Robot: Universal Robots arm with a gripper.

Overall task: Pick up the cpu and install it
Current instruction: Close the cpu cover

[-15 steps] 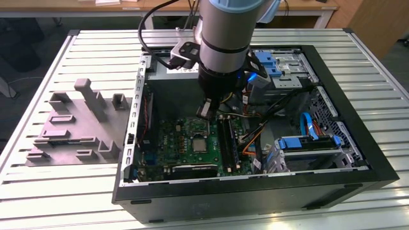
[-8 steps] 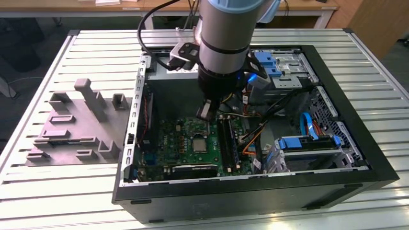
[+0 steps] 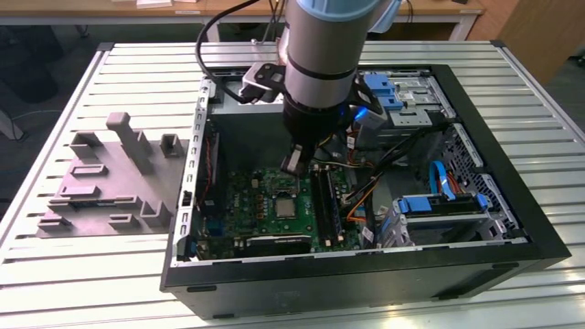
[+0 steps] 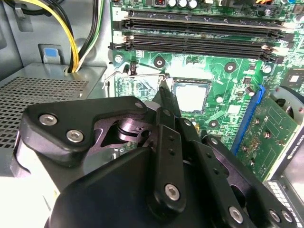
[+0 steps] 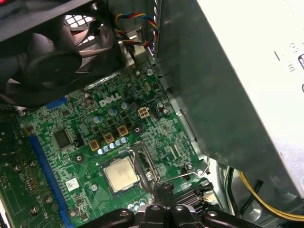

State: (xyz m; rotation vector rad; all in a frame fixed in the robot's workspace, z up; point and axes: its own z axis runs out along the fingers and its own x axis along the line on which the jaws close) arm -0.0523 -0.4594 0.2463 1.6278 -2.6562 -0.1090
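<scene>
The cpu [image 3: 285, 205] lies flat in the metal-framed socket on the green motherboard inside the open computer case. Its silvery square top also shows in both wrist views [image 4: 191, 96] [image 5: 121, 174]. My gripper [image 3: 294, 165] hangs low over the board, just beside the socket's edge, with its black fingers [image 4: 165, 96] drawn together into one narrow tip. That tip [image 5: 162, 189] sits by the thin wire lever [image 4: 137, 74] that runs along the socket. Nothing is held between the fingers.
A grey plastic tray [image 3: 109, 185] with upright blocks lies on the slatted table at the exterior view's left of the case. Black memory slots [image 4: 199, 35], bundled cables [image 3: 384, 171], a fan [image 5: 52, 57], a metal box wall [image 5: 228, 85] and blue drive brackets [image 3: 439, 202] crowd the socket.
</scene>
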